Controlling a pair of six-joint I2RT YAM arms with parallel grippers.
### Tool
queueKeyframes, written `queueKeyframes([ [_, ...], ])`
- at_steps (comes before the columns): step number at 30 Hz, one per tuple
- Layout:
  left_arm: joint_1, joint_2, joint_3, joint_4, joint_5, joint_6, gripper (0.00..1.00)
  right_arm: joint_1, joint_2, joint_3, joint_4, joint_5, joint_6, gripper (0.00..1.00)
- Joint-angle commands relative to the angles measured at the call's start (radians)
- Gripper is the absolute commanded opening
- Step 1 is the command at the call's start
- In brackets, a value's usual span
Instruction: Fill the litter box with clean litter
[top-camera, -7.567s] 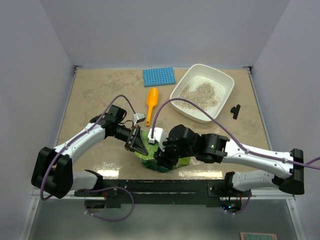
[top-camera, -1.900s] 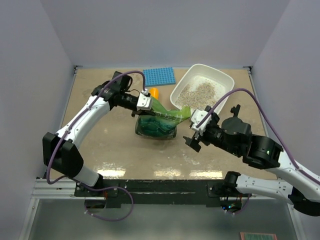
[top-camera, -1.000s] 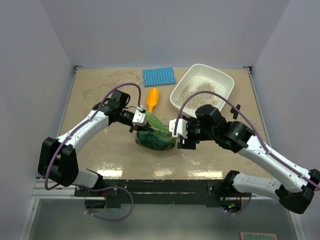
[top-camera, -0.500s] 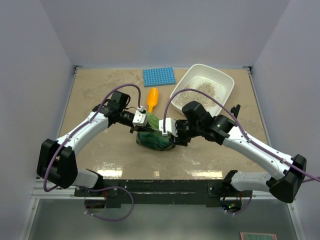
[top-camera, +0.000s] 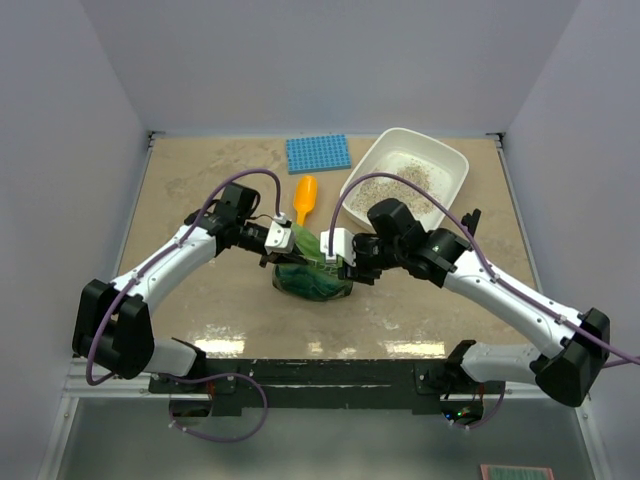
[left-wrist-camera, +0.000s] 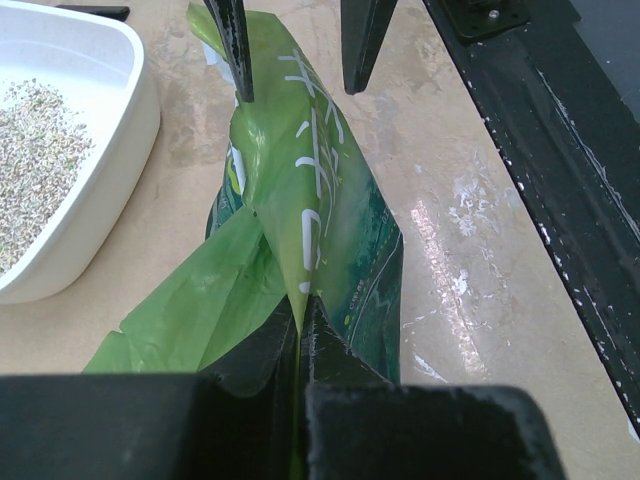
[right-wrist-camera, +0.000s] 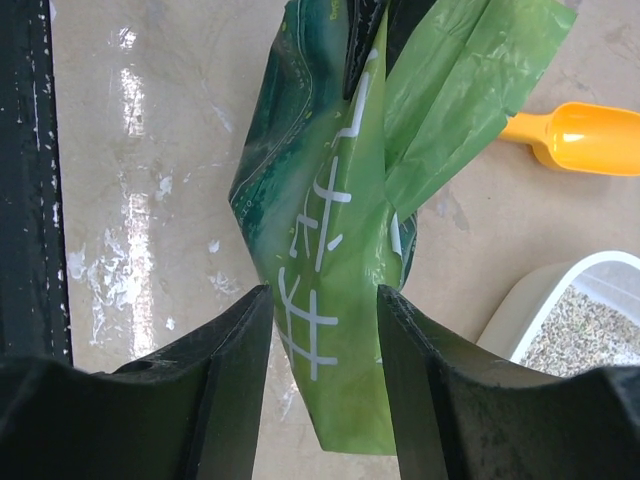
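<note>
The white litter box stands at the back right with clean litter heaped inside; its corner also shows in the left wrist view. A crinkly green bag sits upright at mid-table. My left gripper is shut on the bag's folded top edge. From the right, my right gripper reaches the same top. Its jaws stand open on either side of the bag's free end, with small gaps showing. The bag hangs between both grippers.
An orange scoop lies behind the bag, also seen in the right wrist view. A blue studded mat lies at the back centre. A small black part rests right of the litter box. The black table edge runs along the near side.
My right arm has swung left to the bag and its jaws have narrowed around the bag's free end. The left gripper still pinches the bag top, almost unmoved over the last second.
</note>
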Motion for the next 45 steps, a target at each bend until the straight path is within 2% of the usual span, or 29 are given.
queueKeyframes([
  [1,-0.019,-0.041,0.01,0.057,0.131,-0.005,0.0,-0.01,0.016,-0.022,0.049,-0.007,0.008,0.49],
  [15,-0.018,-0.056,0.002,0.077,0.126,-0.014,0.0,-0.07,0.001,-0.126,0.094,0.028,0.039,0.45],
  [18,-0.018,-0.052,0.01,0.077,0.129,-0.02,0.0,-0.096,-0.032,-0.141,0.101,-0.027,0.044,0.36],
  [21,-0.02,-0.058,0.008,0.074,0.128,-0.017,0.0,-0.099,-0.023,-0.146,0.106,-0.036,0.038,0.23],
  [22,-0.019,-0.061,0.008,0.076,0.128,-0.019,0.0,-0.099,0.002,-0.141,0.109,-0.045,0.036,0.0],
  [25,-0.018,-0.082,0.002,0.096,0.117,-0.023,0.0,-0.104,0.028,-0.097,0.095,-0.108,0.025,0.0],
  [28,-0.018,-0.127,0.007,0.169,0.102,-0.071,0.0,-0.122,0.028,-0.014,0.06,-0.096,0.012,0.0],
  [31,-0.017,-0.184,-0.001,0.321,0.045,-0.196,0.0,-0.125,0.008,0.073,0.017,-0.087,-0.004,0.0],
  [34,-0.015,-0.199,0.057,0.278,0.021,-0.204,0.0,-0.125,0.031,0.261,-0.065,-0.091,-0.019,0.0],
  [37,-0.015,-0.221,0.059,0.258,0.004,-0.2,0.0,-0.125,0.051,0.339,-0.124,-0.102,-0.034,0.0],
  [38,-0.015,-0.227,0.038,0.287,0.002,-0.212,0.0,-0.125,0.047,0.33,-0.127,-0.113,-0.034,0.0],
  [42,-0.015,-0.23,-0.111,0.428,0.016,-0.321,0.0,-0.125,0.02,0.123,-0.032,-0.108,-0.007,0.0],
  [45,-0.029,-0.233,-0.232,0.566,-0.034,-0.422,0.0,-0.125,-0.012,-0.032,0.055,-0.127,0.048,0.0],
])
